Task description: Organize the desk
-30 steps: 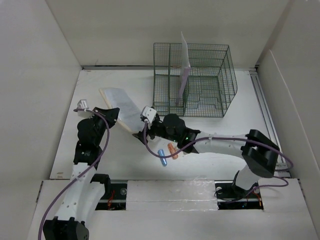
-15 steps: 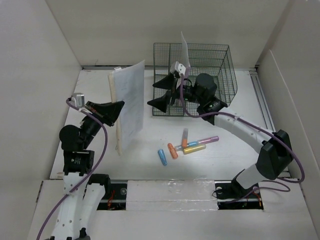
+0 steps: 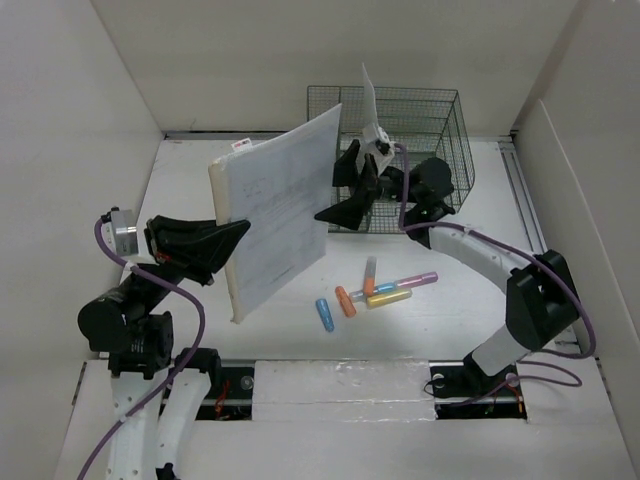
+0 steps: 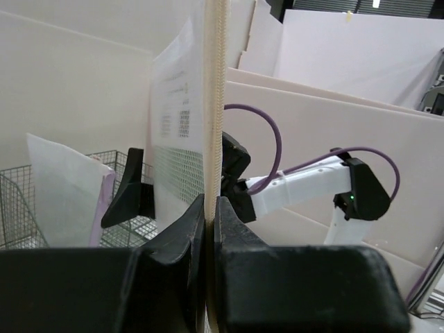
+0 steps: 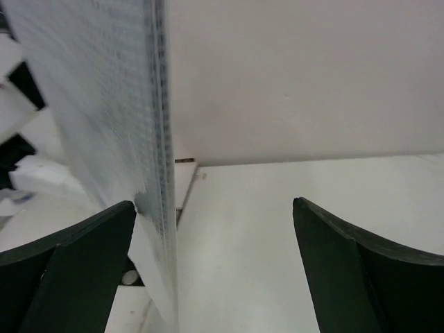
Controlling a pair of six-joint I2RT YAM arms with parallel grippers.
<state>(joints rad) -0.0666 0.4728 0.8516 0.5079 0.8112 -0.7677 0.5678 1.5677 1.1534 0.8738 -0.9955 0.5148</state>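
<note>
A cream-backed pad of printed paper (image 3: 280, 215) stands upright above the white desk (image 3: 470, 310). My left gripper (image 3: 236, 233) is shut on its near left edge; the left wrist view shows the jaws (image 4: 210, 208) pinching the pad's edge (image 4: 215, 104). My right gripper (image 3: 338, 190) is open at the pad's far right edge, in front of the green wire basket (image 3: 440, 130). In the right wrist view the pad's edge (image 5: 158, 139) lies just inside the left finger of the gripper (image 5: 214, 208), and the jaws are wide apart.
Several coloured markers (image 3: 385, 290) lie on the desk at front centre, with a blue one (image 3: 325, 314) and an orange one (image 3: 345, 301) apart. White sheets (image 3: 370, 105) stand in the basket. White panel walls (image 3: 80, 120) surround the desk.
My left gripper has lifted the pad higher and swung its face toward the right. My right gripper has stayed open and closed in on the pad's right edge.
</note>
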